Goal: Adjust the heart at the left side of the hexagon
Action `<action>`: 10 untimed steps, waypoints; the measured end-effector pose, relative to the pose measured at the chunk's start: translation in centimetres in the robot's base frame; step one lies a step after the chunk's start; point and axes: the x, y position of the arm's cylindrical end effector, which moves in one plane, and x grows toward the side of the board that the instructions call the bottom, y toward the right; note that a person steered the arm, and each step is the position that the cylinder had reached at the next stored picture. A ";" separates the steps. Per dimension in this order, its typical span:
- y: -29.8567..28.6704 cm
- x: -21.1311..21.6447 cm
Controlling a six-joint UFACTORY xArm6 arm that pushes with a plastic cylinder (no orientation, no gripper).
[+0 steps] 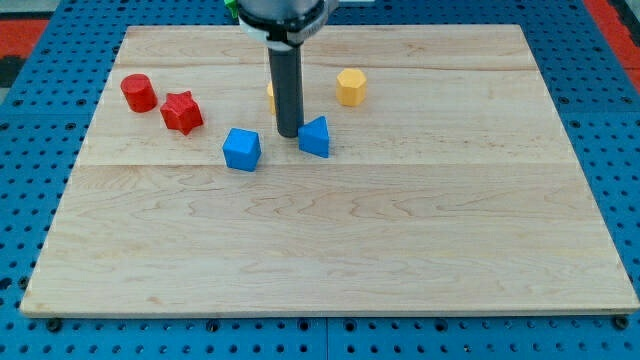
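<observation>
A yellow hexagon block [351, 87] sits near the view's top, right of centre. A yellow block [271, 96] lies left of it, mostly hidden behind my rod; only a thin sliver shows, so I cannot make out its shape. My tip [288, 135] rests on the board just below that sliver and touches or nearly touches the left side of a blue triangular block [315, 137]. A blue cube [241, 149] lies left of the tip.
A red star block [182, 112] and a red cylinder [138, 92] lie at the view's upper left. The wooden board [330, 250] is edged by blue pegboard on all sides.
</observation>
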 end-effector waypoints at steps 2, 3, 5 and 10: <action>-0.2 -0.4; 0.3 -0.7; -1.2 -2.5; -3.3 -5.5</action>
